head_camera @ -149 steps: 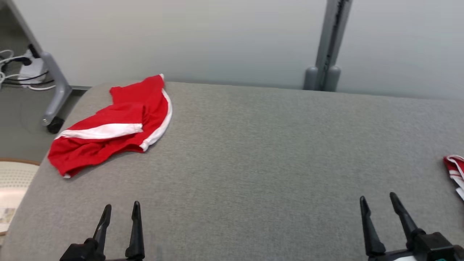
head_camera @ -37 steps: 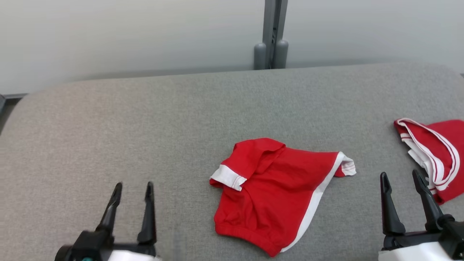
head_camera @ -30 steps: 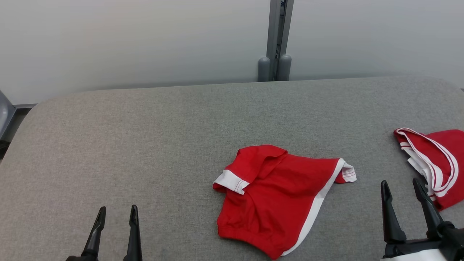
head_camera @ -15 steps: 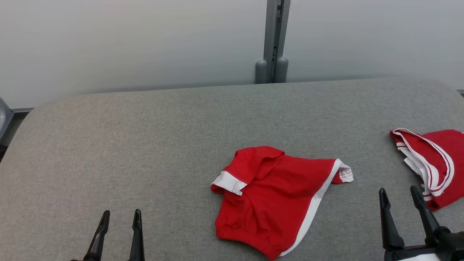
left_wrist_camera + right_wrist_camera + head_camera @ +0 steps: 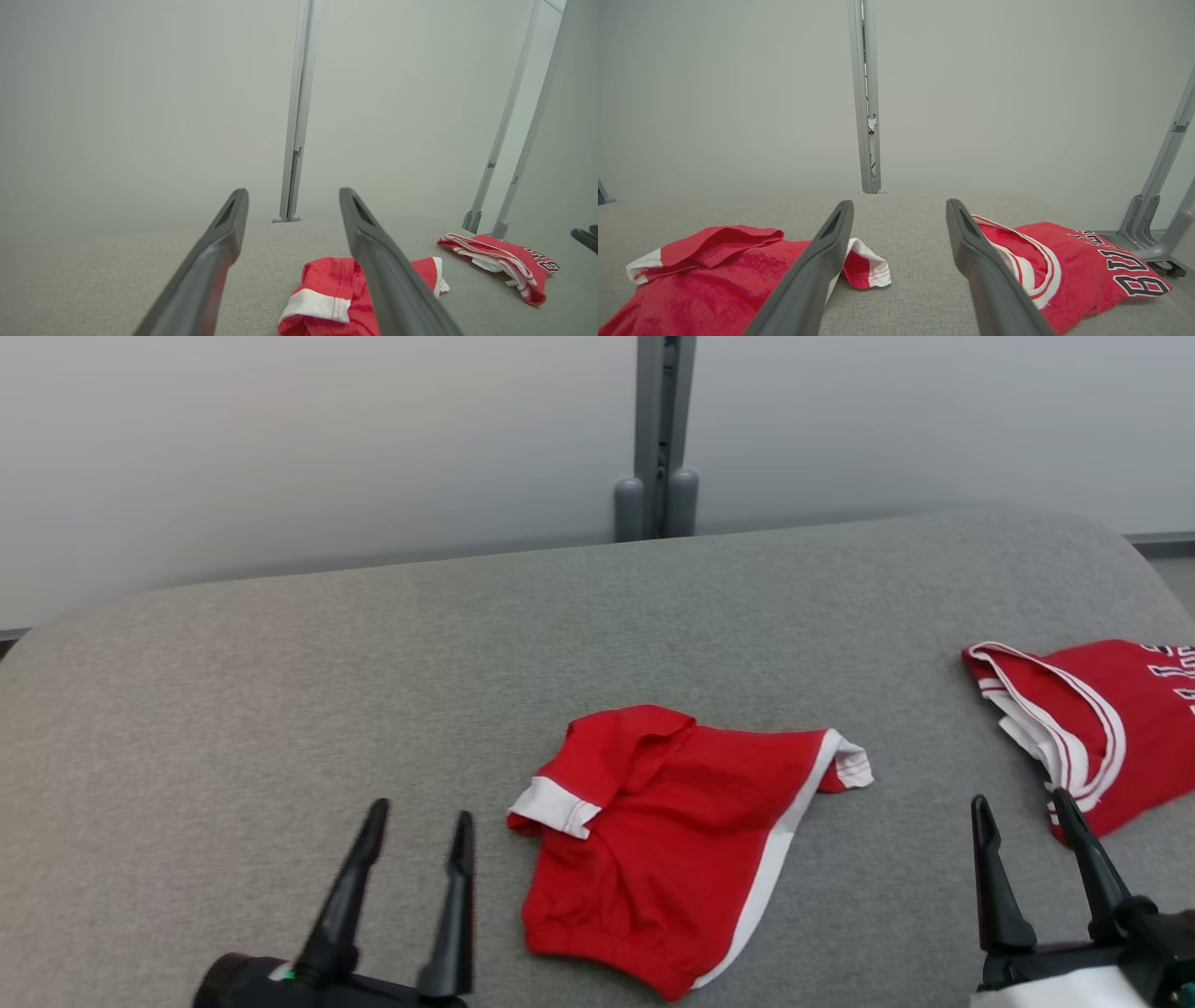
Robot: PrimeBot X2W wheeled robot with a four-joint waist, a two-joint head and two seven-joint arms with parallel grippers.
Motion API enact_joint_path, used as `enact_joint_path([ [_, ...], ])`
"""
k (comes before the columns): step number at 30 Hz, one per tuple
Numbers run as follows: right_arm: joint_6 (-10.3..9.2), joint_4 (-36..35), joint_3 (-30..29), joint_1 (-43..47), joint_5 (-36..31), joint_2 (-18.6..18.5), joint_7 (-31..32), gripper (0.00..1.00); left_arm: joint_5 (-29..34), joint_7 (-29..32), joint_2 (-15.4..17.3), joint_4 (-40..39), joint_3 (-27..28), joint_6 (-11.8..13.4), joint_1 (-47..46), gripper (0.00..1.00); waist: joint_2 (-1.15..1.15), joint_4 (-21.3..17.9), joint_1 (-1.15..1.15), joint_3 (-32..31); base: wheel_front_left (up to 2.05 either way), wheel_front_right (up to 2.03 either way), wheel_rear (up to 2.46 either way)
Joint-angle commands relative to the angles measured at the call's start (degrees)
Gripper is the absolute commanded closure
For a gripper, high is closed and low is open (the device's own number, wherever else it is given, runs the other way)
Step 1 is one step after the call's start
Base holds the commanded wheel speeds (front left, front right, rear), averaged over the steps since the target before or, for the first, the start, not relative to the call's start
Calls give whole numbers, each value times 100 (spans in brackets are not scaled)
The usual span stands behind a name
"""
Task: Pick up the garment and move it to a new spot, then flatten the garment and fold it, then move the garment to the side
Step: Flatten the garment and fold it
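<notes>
Both of my pincers are empty, fingers spread apart. The left pincer point(image 5: 420, 810) sits at the lower left of the head view, a little blurred, and the right pincer point(image 5: 1019, 798) at the lower right. The red cloth garment with white trim point(image 5: 672, 840) lies rumpled at the lower middle of the frame on the grey fabric-covered table point(image 5: 280, 691). It is between the two pincers and touched by neither. One white-cuffed corner is flopped over onto the body, so I judge that flattening is not yet done.

My main worry is the red jersey with black-and-white lettering point(image 5: 1092, 728) at the right edge. Its hem lies just beside my right fingertips. Being the same colour, it could be caught or dragged if I swing that arm inward carelessly.

Second, where the cuff doubles over I could pinch two layers together and lock the crease in rather than open it.

Third, this is thin cloth on a soft cover. If I come down too shallow, the tips may slide off. Too deep, and they may dig into the table covering and bunch the garment.
</notes>
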Motion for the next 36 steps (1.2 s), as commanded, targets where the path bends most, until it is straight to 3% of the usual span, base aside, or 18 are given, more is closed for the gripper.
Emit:
enact_joint_path([
  [1, -1, -37, 8, -110, -2, -28, -2, 0, 50, -8, 19, -94, -112, -33, -122, 0, 0, -119, 0, 70, 0, 0, 0],
  [3, -1, -73, 40, -224, 51, -27, -1, 0, -252, 108, 18, 196, -697, -208, 128, 0, 0, -345, 0, 212, 0, 0, 0],
  [5, -1, -101, 58, -295, 80, -26, -2, 0, -532, 649, 20, 482, -1081, -397, 210, 0, 0, -493, 0, 328, 0, 0, 0],
  [8, -1, -127, 32, -374, 168, -25, -1, 0, -900, 1431, 43, 732, -1270, -480, 268, 0, 0, -692, 0, 518, 0, 0, 0],
  [10, -1, -128, 13, -397, 218, -25, -2, 0, -1233, 1835, 34, 828, -1206, -404, 313, 0, 0, -795, 0, 627, 0, 0, 0],
  [15, 0, -129, 50, -530, 331, -27, -2, 0, -1406, 2700, 150, 1195, -1245, -336, 19, 0, 0, -1057, 0, 937, 0, 0, 0],
  [23, -1, -123, -29, -714, 460, -26, -2, 0, -1301, 2584, 157, 1500, -1367, -478, -459, 0, 0, -1318, 0, 1269, 0, 0, 0],
  [31, -1, -110, -57, -794, 508, -26, -2, 0, -1365, 2531, 181, 1792, -1521, -618, -733, 0, 0, -1339, 0, 1395, 0, 0, 0],
  [32, -1, -108, -54, -800, 502, -26, -2, 0, -1382, 2496, 177, 1829, -1556, -626, -770, 7, 0, -1332, 0, 1401, 0, 0, 0],
  [33, -1, -105, -53, -808, 498, -26, -1, 0, -1412, 2453, 168, 1866, -1567, -649, -815, 51, 0, -1323, 0, 1408, 0, 0, 0],
  [34, -1, -105, -53, -808, 498, -26, -1, 0, -1412, 2453, 168, 1866, -1567, -649, -815, 51, 0, -1323, 0, 1408, 0, 0, 0],
  [35, -1, -108, -49, -817, 494, -26, -2, 0, -1426, 2404, 159, 1897, -1578, -656, -859, 71, 0, -1313, 0, 1418, 0, 0, 0],
  [36, -1, -110, -44, -824, 490, -26, -2, 0, -1431, 2359, 153, 1925, -1605, -668, -906, 100, 0, -1302, 0, 1430, 0, 0, 0],
])
